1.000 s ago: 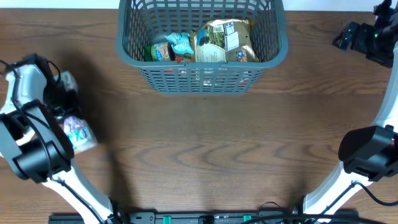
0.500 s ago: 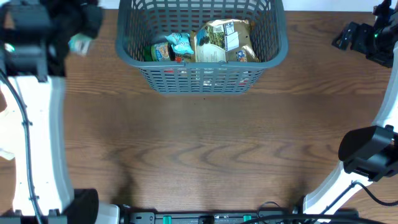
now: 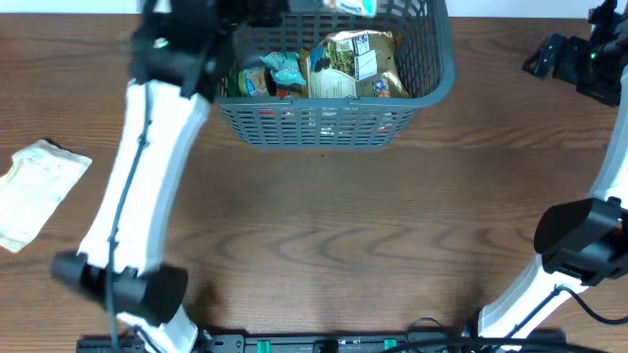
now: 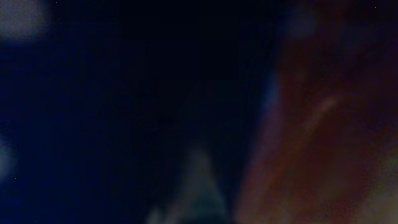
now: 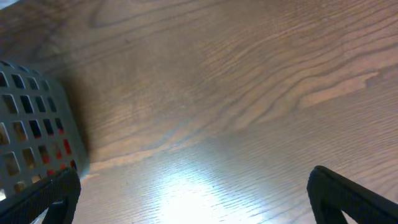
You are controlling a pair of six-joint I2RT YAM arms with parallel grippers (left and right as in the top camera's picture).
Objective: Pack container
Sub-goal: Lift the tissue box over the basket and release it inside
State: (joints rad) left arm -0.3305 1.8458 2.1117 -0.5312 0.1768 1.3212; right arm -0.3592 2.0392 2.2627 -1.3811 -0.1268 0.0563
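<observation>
Over the basket (image 3: 324,103), reaching with the left gripper (image 3: 297,8) apparently clamped on a small packet (image 3: 349,5) for dropping inside; parked aside with right gripper (image 5: 196,199) jaws spread.

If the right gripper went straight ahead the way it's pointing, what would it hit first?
Probably the bare wooden table. The right gripper, open, aims at the wood, with the container off to the side of that line.
</observation>
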